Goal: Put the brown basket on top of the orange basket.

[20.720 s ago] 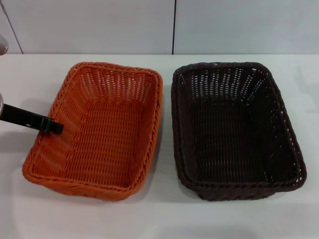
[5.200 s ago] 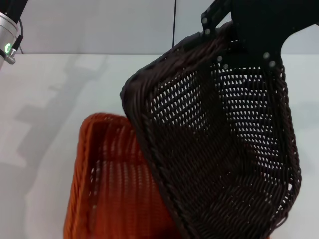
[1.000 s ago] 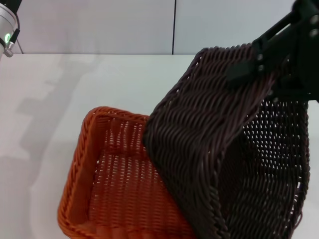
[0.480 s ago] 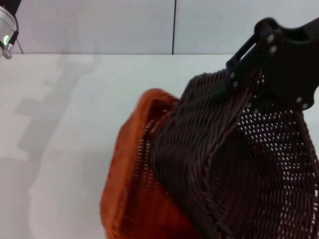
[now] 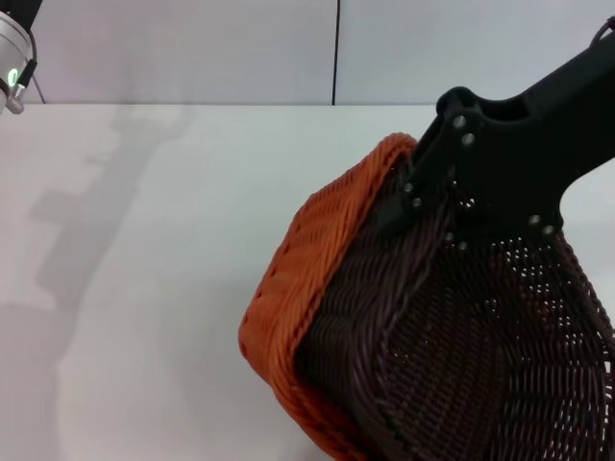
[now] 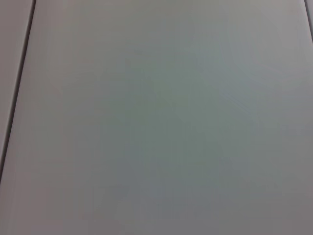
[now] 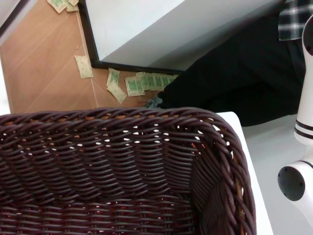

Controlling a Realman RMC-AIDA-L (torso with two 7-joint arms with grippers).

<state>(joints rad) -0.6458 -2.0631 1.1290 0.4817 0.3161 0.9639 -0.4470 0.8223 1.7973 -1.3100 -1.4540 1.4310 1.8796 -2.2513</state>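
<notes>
The dark brown basket [image 5: 461, 355] sits tilted inside the orange basket [image 5: 307, 250] at the lower right of the head view. The orange basket is tipped up too, and its outer wall faces me. My right gripper [image 5: 413, 206] is shut on the brown basket's far rim and comes in from the upper right. The right wrist view shows the brown basket's woven inside and braided rim [image 7: 112, 161] close up. My left arm [image 5: 12, 48] is parked at the top left corner, and its gripper is out of view.
The white table [image 5: 144, 240] stretches to the left of the baskets, with a grey wall [image 5: 192, 48] behind it. The right wrist view shows wooden floor [image 7: 44, 73], a person in dark clothes [image 7: 234, 73] and a white machine part [image 7: 301, 161] beyond the table.
The brown basket has gone down into the orange basket. The orange basket has tipped up and shifted right with it. The right gripper has moved lower and nearer.
</notes>
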